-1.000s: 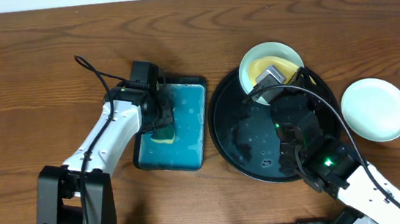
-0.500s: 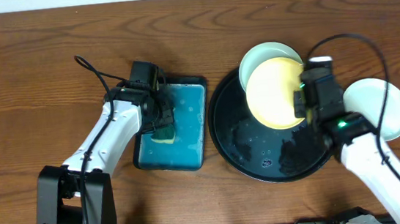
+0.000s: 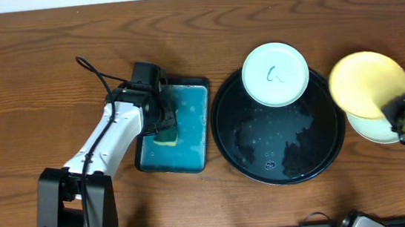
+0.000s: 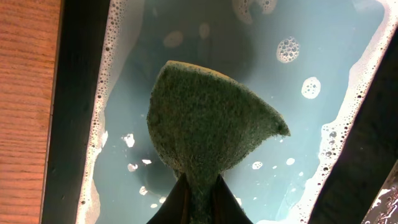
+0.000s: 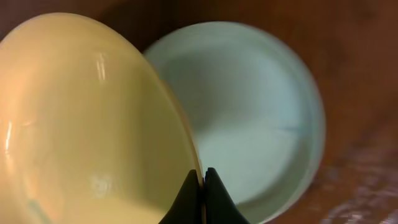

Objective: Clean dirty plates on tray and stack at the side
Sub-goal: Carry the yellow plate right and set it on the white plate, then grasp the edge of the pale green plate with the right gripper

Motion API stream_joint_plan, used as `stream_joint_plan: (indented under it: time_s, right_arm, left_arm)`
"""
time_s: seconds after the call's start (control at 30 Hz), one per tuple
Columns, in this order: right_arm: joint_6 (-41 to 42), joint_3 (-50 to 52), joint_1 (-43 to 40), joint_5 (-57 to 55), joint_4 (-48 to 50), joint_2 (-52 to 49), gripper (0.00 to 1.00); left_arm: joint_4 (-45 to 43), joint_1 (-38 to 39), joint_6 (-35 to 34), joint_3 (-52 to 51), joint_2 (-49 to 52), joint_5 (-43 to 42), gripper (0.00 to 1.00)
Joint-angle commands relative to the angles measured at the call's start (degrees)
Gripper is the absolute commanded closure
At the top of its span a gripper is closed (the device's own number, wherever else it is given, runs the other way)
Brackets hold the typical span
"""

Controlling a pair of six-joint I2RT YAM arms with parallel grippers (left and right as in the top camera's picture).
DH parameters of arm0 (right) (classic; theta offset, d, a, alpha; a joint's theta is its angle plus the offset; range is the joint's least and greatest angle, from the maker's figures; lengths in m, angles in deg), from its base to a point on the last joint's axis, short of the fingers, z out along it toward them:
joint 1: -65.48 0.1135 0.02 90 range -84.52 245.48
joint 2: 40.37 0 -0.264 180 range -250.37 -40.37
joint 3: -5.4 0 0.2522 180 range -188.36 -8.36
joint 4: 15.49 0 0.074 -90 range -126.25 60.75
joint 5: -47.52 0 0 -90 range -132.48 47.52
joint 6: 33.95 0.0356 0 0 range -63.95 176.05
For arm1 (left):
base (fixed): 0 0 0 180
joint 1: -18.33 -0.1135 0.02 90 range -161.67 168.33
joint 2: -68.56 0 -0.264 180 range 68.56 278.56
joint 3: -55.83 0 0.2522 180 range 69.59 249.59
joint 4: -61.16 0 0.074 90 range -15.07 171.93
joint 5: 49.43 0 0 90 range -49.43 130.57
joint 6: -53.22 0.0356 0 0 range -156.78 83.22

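A pale mint plate (image 3: 275,74) with a dark squiggle lies at the back rim of the round black tray (image 3: 266,156). My right gripper (image 3: 395,112) (image 5: 201,180) is shut on the rim of the yellow plate (image 3: 367,83) (image 5: 81,124), holding it tilted above a clean mint plate (image 3: 372,128) (image 5: 249,118) that rests on the wooden table right of the tray. No marks show on the yellow plate. My left gripper (image 3: 164,124) (image 4: 199,193) is shut on a green sponge (image 4: 208,124) over the soapy water.
A rectangular teal tray (image 3: 178,131) (image 4: 323,74) of foamy water stands left of the black tray. The black tray's surface is wet. The table's far edge runs along the top, and brown wood lies to the far left and right.
My right arm carried the yellow plate off the mint plate on the tray and rightward, to above the clean mint plate on the table. The left arm has stayed still.
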State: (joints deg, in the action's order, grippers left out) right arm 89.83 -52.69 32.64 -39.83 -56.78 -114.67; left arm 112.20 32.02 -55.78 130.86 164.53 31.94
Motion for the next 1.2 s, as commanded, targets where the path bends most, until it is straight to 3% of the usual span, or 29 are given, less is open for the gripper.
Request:
stream_joint_plan:
  time_s: [0.0,0.23,0.27,0.37,0.4,0.57,0.63,0.7,0.8,0.83,1.03,1.17]
  right_arm:
    - [2.4,-0.7,-5.6,-1.1,-1.1,-3.8,0.99]
    - [2.4,-0.7,-8.8,-0.7,-0.7,-9.7,0.99]
    - [2.3,-0.7,-8.7,-0.1,-0.1,-9.7,0.93]
    - [-3.2,-0.7,-8.7,10.8,4.2,-9.7,0.45]
    - [-3.2,-0.7,-8.7,12.9,4.7,-9.7,0.41]
    - [-11.1,-0.7,-4.2,31.4,12.4,-9.7,0.44]
    - [-14.6,-0.7,0.2,30.8,12.6,-9.7,0.43]
    - [-18.3,-0.7,4.6,28.9,12.8,-9.7,0.40]
    - [-23.3,-0.7,11.8,24.4,12.9,-9.7,0.53]
    - [-23.8,-0.7,14.2,22.2,12.9,-9.7,0.53]
    - [-23.3,-0.7,27.3,11.5,16.5,-10.4,0.47]
    - [-16.1,-0.7,30.8,4.2,18.3,-15.0,0.50]
  left_arm:
    - [0.2,-0.1,1.2,-0.5,0.3,0.2,0.92]
    - [0.2,-0.1,1.2,-0.5,0.3,0.2,0.92]
    - [0.2,-0.1,1.2,-0.5,0.3,0.2,0.92]
    - [0.1,-0.1,1.2,-0.5,0.3,0.2,0.93]
    - [0.1,-0.1,1.2,-0.5,0.3,0.2,0.93]
    - [0.2,-0.1,1.2,-0.5,0.3,0.2,0.93]
    - [0.2,-0.1,1.2,-0.5,0.3,0.2,0.92]
    - [0.2,-0.1,1.2,-0.5,0.3,0.2,0.93]
    - [0.2,-0.1,1.2,-0.5,0.3,0.2,0.93]
    - [0.2,-0.1,1.2,-0.5,0.3,0.2,0.93]
    - [0.2,-0.1,1.2,-0.5,0.3,0.2,0.93]
    - [0.2,-0.1,1.2,-0.5,0.3,0.2,0.93]
